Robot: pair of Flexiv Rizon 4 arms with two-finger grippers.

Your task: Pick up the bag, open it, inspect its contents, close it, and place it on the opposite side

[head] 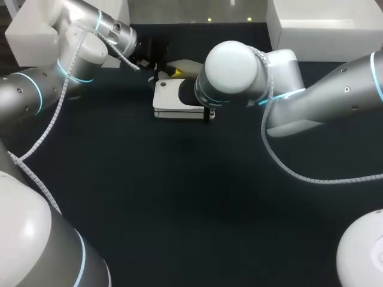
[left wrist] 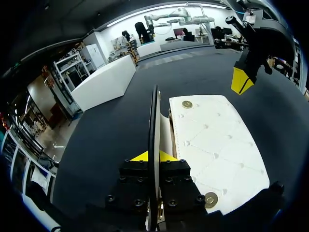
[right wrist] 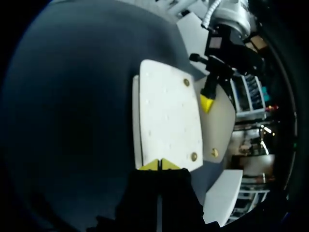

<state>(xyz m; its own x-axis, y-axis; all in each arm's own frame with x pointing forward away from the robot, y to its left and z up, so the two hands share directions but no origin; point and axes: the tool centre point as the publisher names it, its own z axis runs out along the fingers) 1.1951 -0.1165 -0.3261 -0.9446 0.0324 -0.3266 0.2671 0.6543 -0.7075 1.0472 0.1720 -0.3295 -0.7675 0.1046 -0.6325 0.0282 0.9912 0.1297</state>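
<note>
The white quilted bag (head: 170, 98) lies flat on the dark table, near the back middle. Its body (left wrist: 217, 145) shows two brass snaps. The flap (left wrist: 155, 121) is raised and seen edge-on in the left wrist view, with my left gripper (left wrist: 154, 156) shut on it. From the right wrist, the flap's pale inner side (right wrist: 221, 118) stands up beyond the body (right wrist: 169, 116), held by the left gripper's yellow tip (right wrist: 206, 103). My right gripper (right wrist: 160, 165) is shut at the bag's opposite edge with nothing between its tips. In the head view its wrist (head: 230, 75) hides it.
A white block (head: 30, 36) stands at the back left corner and a larger one (head: 323, 24) at the back right. The dark tabletop (head: 179, 203) stretches out in front of the bag.
</note>
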